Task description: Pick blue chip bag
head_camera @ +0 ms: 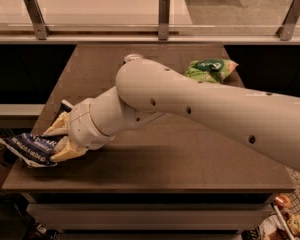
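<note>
The blue chip bag (27,148) is dark blue with white lettering and lies at the front left edge of the brown table (190,159), partly hanging past the edge. My gripper (57,141) is at the end of the white arm, with its cream fingers (70,151) closed around the bag's right end. The arm reaches in from the right across the table.
A green chip bag (210,69) lies at the back right of the table. The rim of a can (132,58) peeks out behind my arm near the back. A railing with metal posts (164,14) runs behind the table.
</note>
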You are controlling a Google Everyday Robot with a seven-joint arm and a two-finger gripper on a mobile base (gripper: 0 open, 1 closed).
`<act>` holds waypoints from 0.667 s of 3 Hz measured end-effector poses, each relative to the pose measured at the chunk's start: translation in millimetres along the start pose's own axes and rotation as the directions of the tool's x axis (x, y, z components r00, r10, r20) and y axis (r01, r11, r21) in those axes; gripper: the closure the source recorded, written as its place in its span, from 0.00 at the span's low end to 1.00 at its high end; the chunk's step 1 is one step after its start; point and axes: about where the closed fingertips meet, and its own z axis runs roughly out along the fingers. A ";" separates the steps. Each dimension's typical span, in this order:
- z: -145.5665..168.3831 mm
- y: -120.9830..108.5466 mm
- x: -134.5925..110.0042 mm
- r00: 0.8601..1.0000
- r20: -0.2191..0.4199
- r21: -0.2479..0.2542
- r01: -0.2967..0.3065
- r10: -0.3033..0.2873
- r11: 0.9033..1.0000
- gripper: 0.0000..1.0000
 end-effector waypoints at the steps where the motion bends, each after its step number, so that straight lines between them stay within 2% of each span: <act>1: 0.2 0.7 -2.1 1.000 -0.001 -0.001 0.004 -0.004 1.000 1.00; 2: 0.2 0.8 -2.2 1.000 -0.001 -0.001 0.005 -0.005 1.000 1.00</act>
